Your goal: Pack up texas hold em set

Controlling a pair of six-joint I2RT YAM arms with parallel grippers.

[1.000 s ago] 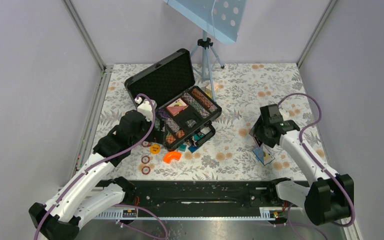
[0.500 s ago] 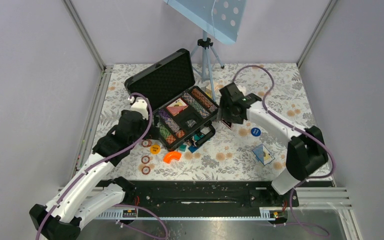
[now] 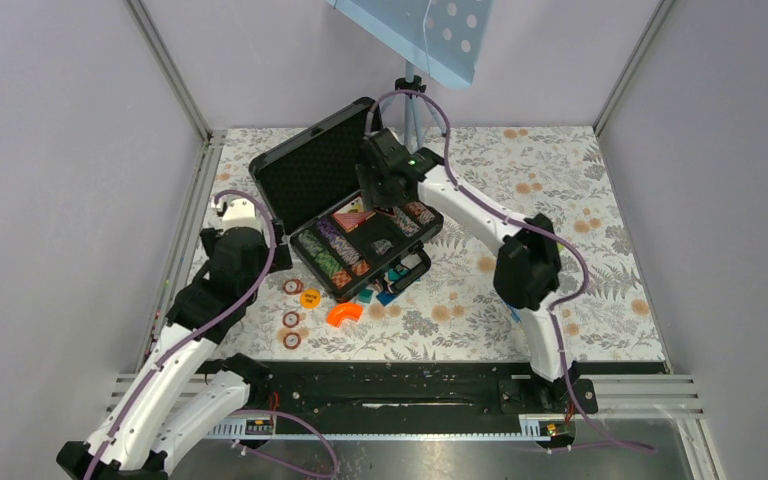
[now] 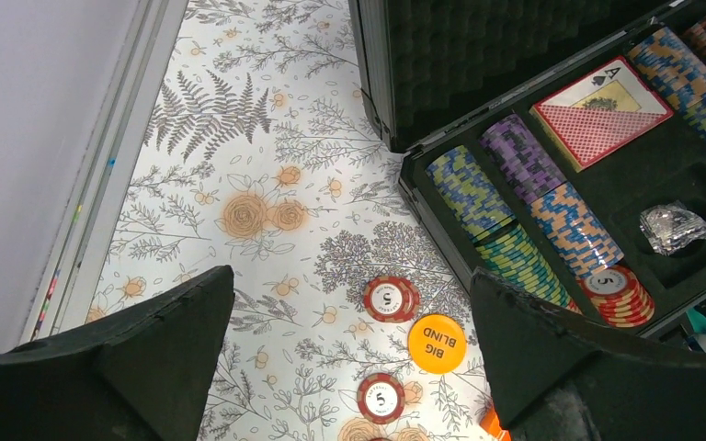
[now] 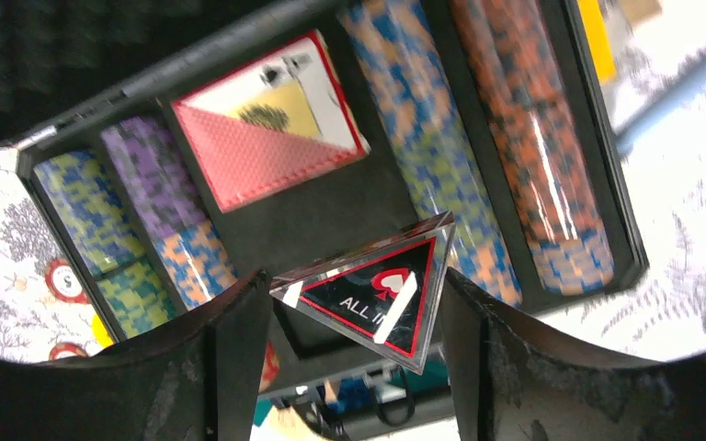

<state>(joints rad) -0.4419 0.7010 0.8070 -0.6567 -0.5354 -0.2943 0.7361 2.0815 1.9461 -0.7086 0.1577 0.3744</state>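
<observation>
right wrist: right gripper (image 5: 349,312) clamping all-in triangle (image 5: 368,299) by its edges above open briefcase (image 5: 322,216); judging it light, stiff, slick acrylic. left gripper (image 4: 349,340) hanging wide apart near loose chips (image 4: 389,298).

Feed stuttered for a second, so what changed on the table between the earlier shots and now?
The right claw, gripping the ALL IN plaque, swung from the right side of the table to above the open case. The left claw, open, pulled back left from the case. Case, loose chips and orange piece stayed put.
</observation>
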